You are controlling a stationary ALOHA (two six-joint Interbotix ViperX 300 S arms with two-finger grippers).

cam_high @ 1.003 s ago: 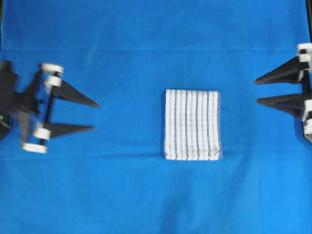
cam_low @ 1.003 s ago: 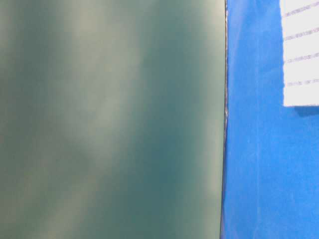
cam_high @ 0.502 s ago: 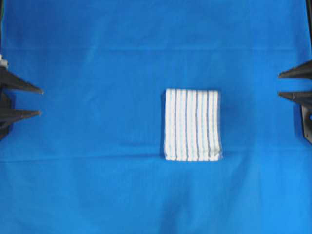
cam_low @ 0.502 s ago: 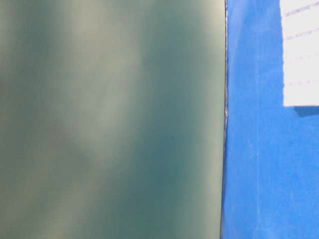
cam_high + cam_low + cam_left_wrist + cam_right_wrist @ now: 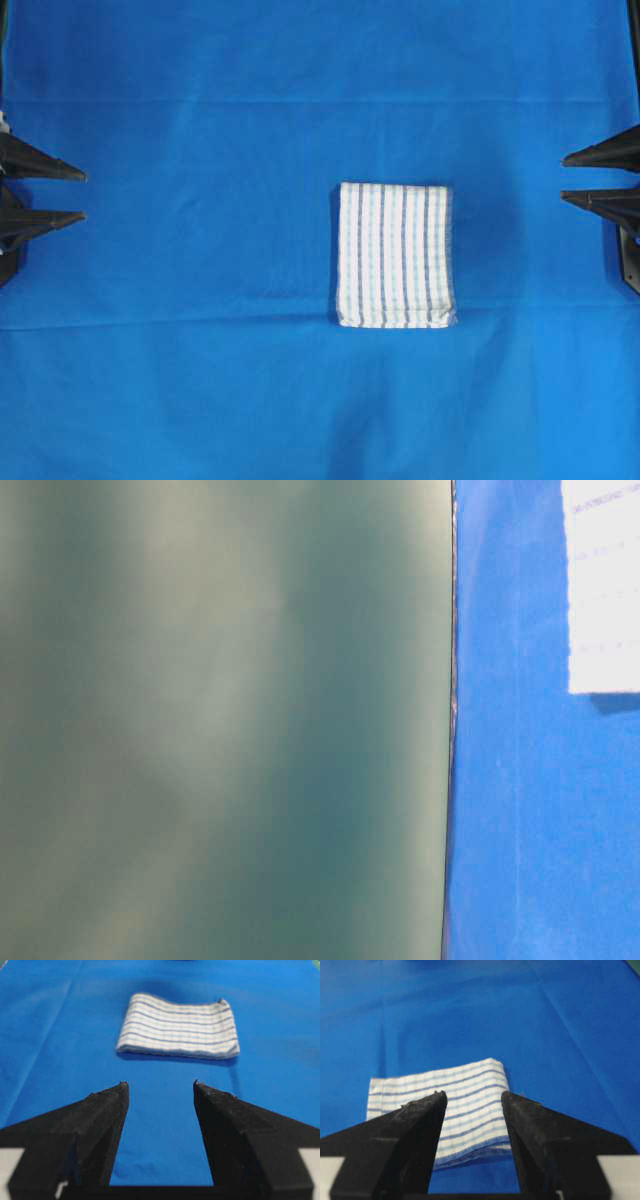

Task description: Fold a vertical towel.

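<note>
Towel: the towel [image 5: 394, 256] is white with thin light-blue and dark grey-blue stripes that run the long way; it is folded into a small thick block, a bit taller than it is wide in the overhead view
Towel layers: in the right wrist view the near edge of the towel [image 5: 451, 1110] shows a few layers stacked on top of each other, with a blue stitched hem at the bottom
Towel place: it lies flat on the big blue cloth [image 5: 200, 380], a little right of the middle, and nothing touches it
Towel edges: the top and side edges look straight; the bottom edge is softer and rounder, and it sits right by a long crease in the blue cloth
Left gripper: the left gripper [image 5: 78, 196] pokes in at the left edge, its two black fingers spread apart with nothing between them; it is well apart from the towel
Right gripper: the right gripper [image 5: 566, 178] pokes in at the right edge, fingers also spread and holding nothing; it is nearer the towel but not touching
Open room: bare blue cloth lies all around the towel, most of all on the left side
Table-level view: mostly a blurry grey-green surface [image 5: 220, 720], with a strip of blue cloth and one white towel corner [image 5: 602, 590] at the right
</note>
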